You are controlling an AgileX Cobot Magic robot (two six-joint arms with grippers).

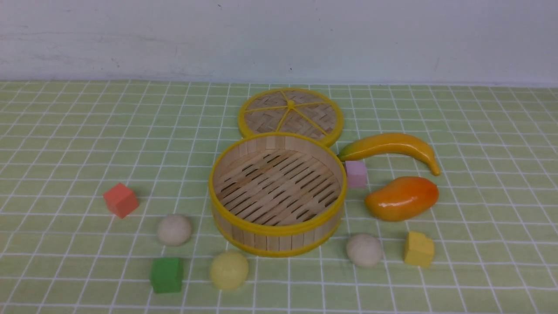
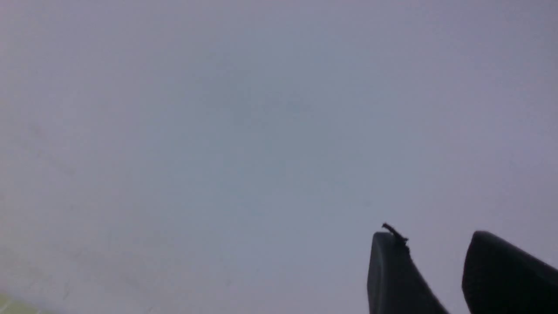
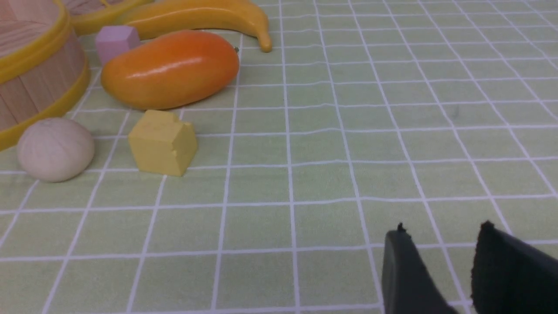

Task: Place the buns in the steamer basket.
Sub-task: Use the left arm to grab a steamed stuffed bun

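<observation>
The round bamboo steamer basket (image 1: 277, 242) stands empty at the middle of the checked cloth. Three buns lie on the cloth in front of it: a beige one (image 1: 174, 229) at the left, a pale yellow one (image 1: 229, 270) nearest me, and a beige one (image 1: 364, 250) at the right, which also shows as a bun (image 3: 55, 149) beside the basket wall (image 3: 30, 83) in the right wrist view. Neither arm shows in the front view. My left gripper (image 2: 436, 237) is open against the blank wall. My right gripper (image 3: 440, 231) is open over bare cloth, well away from the bun.
The woven lid (image 1: 290, 114) lies flat behind the basket. A banana (image 1: 392, 147), a mango (image 1: 402, 197) and a pink cube (image 1: 356, 173) sit to its right. A yellow block (image 1: 419, 249) lies by the right bun. A red cube (image 1: 120, 199) and a green cube (image 1: 166, 274) are at the left.
</observation>
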